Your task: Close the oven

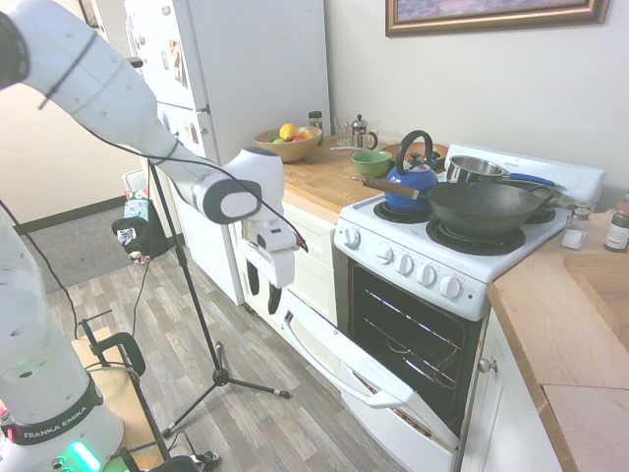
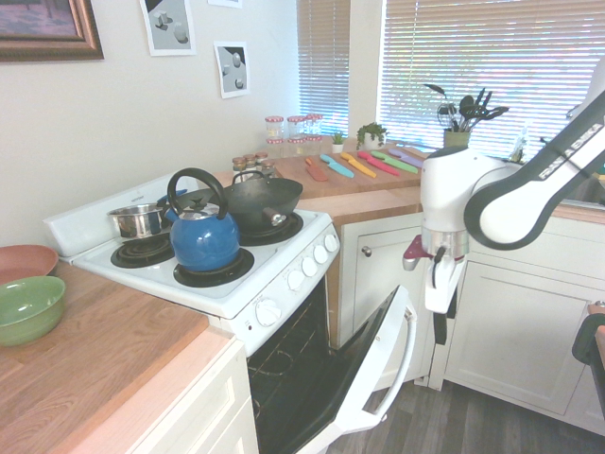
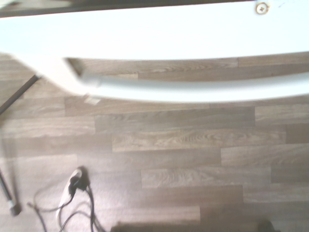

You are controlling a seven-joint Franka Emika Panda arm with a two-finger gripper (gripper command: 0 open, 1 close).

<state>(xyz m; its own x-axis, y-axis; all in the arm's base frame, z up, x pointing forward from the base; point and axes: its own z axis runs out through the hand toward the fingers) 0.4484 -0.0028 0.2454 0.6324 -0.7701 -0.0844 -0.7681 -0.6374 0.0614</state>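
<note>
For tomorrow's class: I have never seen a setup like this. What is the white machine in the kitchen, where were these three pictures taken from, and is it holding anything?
The white machine is a robot arm ending in a two-fingered pincer. Two pictures come from cameras standing in the room, on opposite sides of the arm. The third comes from a camera on its wrist, looking down at the floor and the door's handle. The oven has its door hanging half open. On top sit a blue kettle, a dark wok and a small steel pot. The pincer hangs beside the door's upper edge and holds nothing.
</note>
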